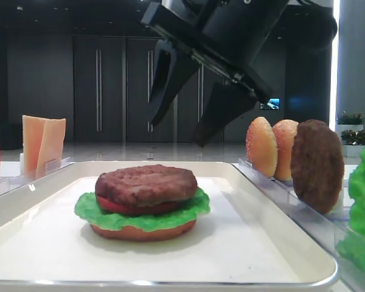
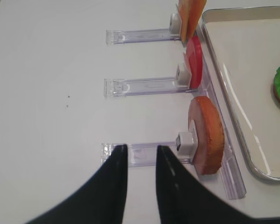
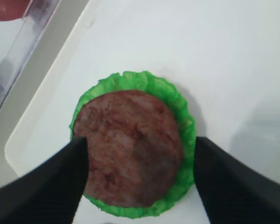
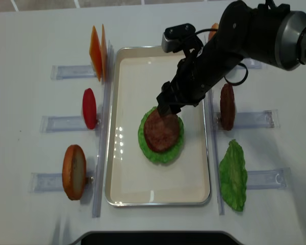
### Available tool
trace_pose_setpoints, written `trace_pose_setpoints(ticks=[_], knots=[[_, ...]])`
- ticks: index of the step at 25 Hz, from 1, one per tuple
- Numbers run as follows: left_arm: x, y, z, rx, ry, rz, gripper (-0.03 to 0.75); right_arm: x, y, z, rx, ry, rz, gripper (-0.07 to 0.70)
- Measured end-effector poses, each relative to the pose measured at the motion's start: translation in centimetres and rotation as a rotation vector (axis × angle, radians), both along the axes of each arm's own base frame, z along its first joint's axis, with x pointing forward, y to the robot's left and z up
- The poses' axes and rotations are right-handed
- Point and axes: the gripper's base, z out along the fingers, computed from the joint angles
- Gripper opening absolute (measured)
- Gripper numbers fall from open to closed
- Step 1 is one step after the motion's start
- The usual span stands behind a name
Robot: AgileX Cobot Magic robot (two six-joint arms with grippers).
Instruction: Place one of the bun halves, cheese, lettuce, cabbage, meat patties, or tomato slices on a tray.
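Observation:
On the cream-white tray stands a stack. A meat patty lies on top, over a red tomato slice, green lettuce and a bun base. My right gripper hangs open just above the patty, its fingers either side of it and holding nothing. My left gripper is far left of the tray, away from the clear holders, jaws slightly apart and empty.
Left of the tray, clear holders carry cheese slices, a tomato slice and a bun half. On the right stand bun halves, a second patty and a lettuce leaf.

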Motion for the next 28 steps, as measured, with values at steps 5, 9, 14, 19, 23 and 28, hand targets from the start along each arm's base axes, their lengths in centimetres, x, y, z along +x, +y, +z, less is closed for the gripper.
trace_pose_setpoints(ticks=[5,9,14,19,23,28], knots=[[0.0,0.0,0.0,0.000,0.000,0.000,0.159,1.1,0.0,3.3,-0.076,0.002,-0.043,0.470],[0.0,0.0,0.0,0.000,0.000,0.000,0.159,1.9,-1.8,5.4,-0.299,-0.015,-0.184,0.461],[0.0,0.0,0.0,0.000,0.000,0.000,0.159,3.9,-7.0,5.9,-0.514,-0.015,-0.329,0.453],[0.0,0.0,0.0,0.000,0.000,0.000,0.159,7.0,-17.6,6.0,-0.525,0.064,-0.574,0.444],[0.0,0.0,0.0,0.000,0.000,0.000,0.159,7.0,-24.8,7.0,-0.497,0.103,-0.765,0.417],[0.0,0.0,0.0,0.000,0.000,0.000,0.159,4.2,-26.0,8.4,-0.498,0.089,-0.780,0.393]])
